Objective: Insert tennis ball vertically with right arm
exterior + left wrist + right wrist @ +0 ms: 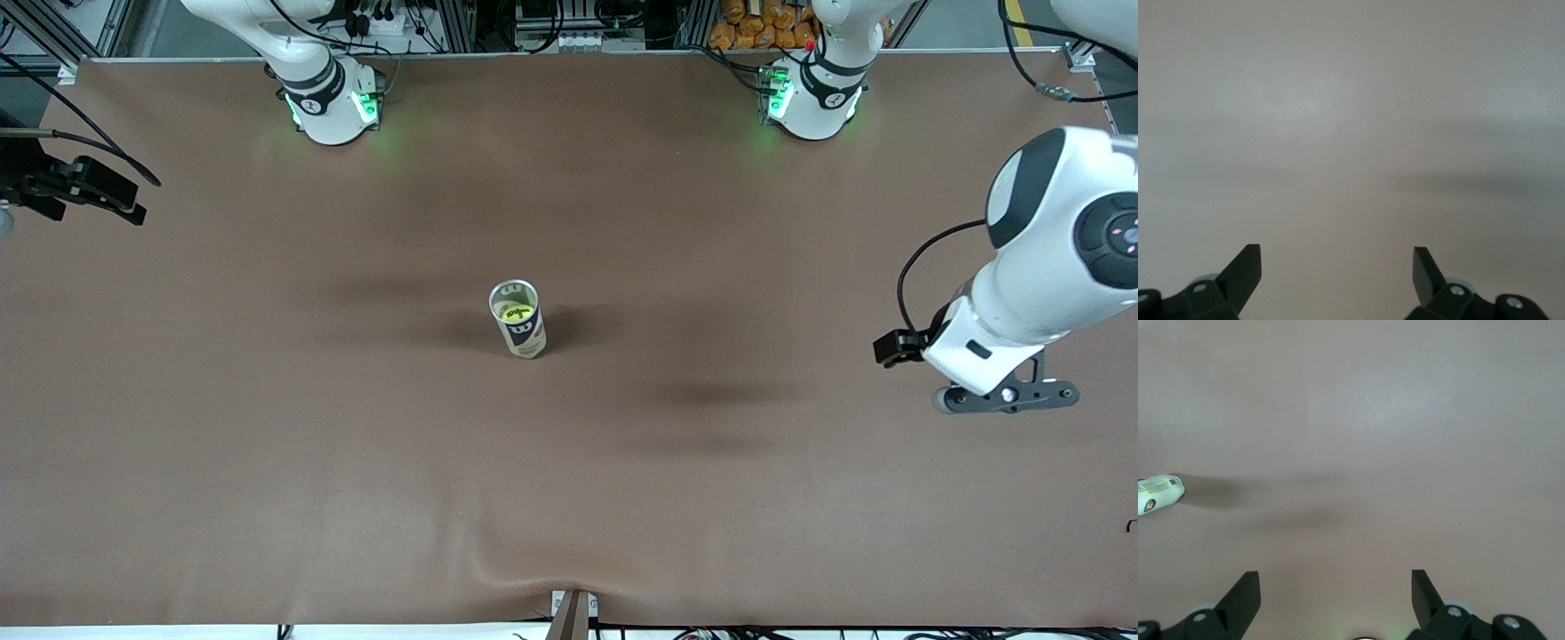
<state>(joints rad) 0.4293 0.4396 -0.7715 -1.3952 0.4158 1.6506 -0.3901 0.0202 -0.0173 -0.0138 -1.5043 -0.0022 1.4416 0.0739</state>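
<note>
The right gripper (89, 191) hung over the table's (267, 462) right-arm end, jaws wide apart and empty. The can (518, 318) stood upright mid-table, the ball (518, 313) inside it. The left gripper (1009, 397) hung toward the left-arm end from the can, jaws likewise apart and empty.

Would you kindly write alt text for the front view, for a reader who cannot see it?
An upright tennis ball can with a yellow tennis ball inside stands mid-table on the brown table. The open left gripper and right gripper hang over opposite table ends.
</note>
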